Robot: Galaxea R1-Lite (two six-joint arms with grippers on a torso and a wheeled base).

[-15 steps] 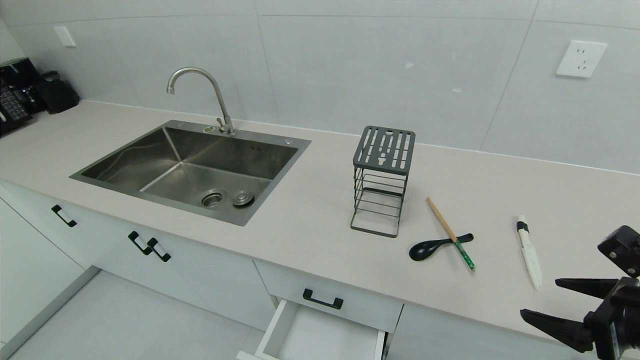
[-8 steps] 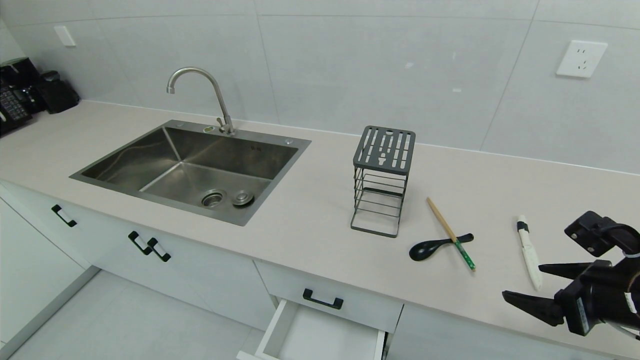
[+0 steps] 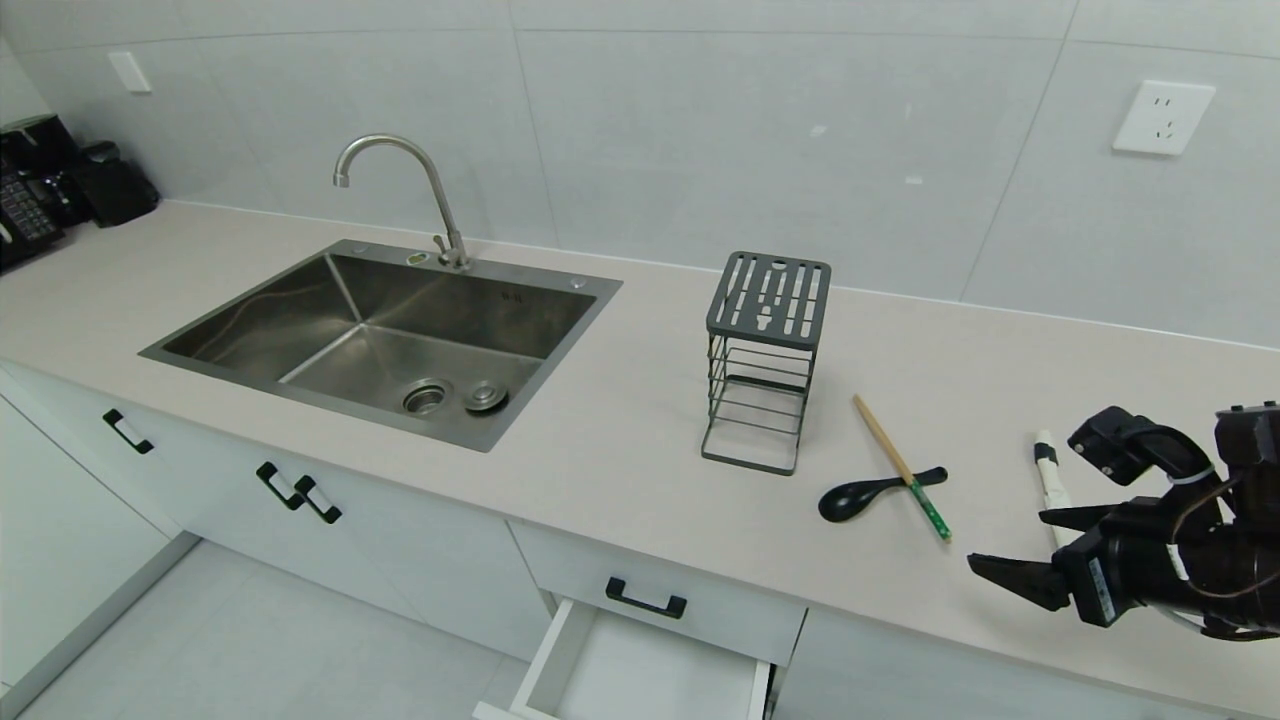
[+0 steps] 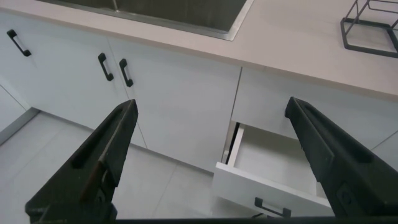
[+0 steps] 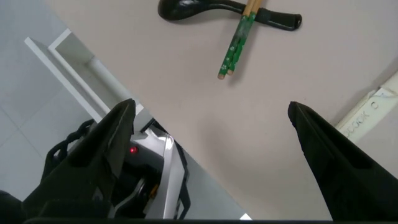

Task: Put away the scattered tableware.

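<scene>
Pale counter (image 3: 620,450) held a spoon (image 3: 860,497) crossed by chopsticks (image 3: 890,450); right claw (image 3: 1010,540) hung spread beside the knife (image 3: 1048,470) — left claw (image 4: 210,109) spread too.

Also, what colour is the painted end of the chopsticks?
Green, on the chopsticks, with a small light pattern; the right wrist view shows it best.

Head view: mounted high, facing forward and down across the countertop (image 3: 600,450). Far enough back to take in the sink (image 3: 390,340), the rack (image 3: 762,360) and the wall (image 3: 700,120).

Left wrist view: out past the countertop's front edge, tilted down at the cabinet fronts (image 4: 180,106) and the open drawer (image 4: 273,165). Shares the drawer, sink edge and rack foot with the head view.

Right wrist view: close above the countertop, facing down at a slant. Shares the spoon (image 5: 186,9) and chopsticks (image 5: 239,37) with the head view.
</scene>
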